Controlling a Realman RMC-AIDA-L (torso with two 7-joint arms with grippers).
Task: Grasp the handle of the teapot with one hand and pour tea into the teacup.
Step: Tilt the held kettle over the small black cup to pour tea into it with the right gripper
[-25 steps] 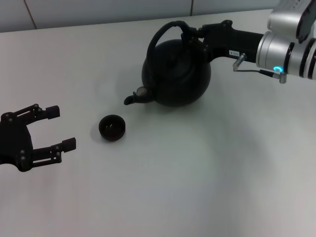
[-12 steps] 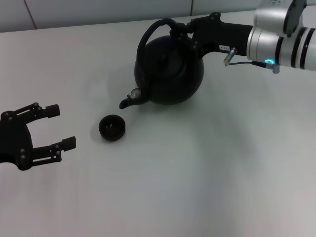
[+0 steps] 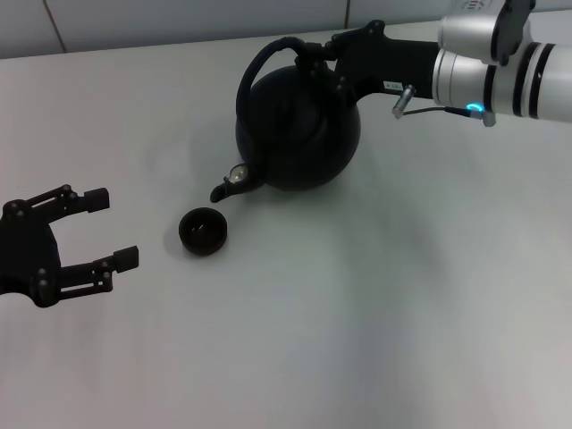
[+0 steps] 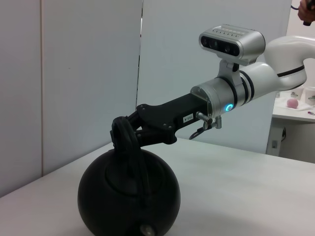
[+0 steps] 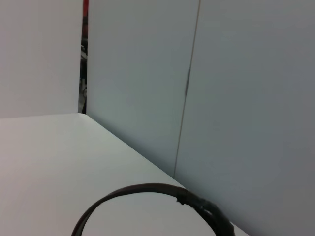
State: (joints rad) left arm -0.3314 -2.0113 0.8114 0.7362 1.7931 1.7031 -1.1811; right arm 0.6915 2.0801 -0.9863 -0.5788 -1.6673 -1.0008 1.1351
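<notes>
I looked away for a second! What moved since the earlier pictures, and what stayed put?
The right hand, shut on the handle, carried the teapot toward the robot's left, so its spout now sits nearer the teacup. The teacup stayed where it was, and the left hand stayed open and parked at the robot's left.

- The right arm reaches in from the far right side, its silver and black wrist lying nearly level above the table
- The right gripper [image 3: 323, 59] has its black fingers clamped on the handle [image 3: 268, 61]
- The left gripper [image 3: 85, 231] sits low at the near left, fingers spread wide, holding nothing
</notes>
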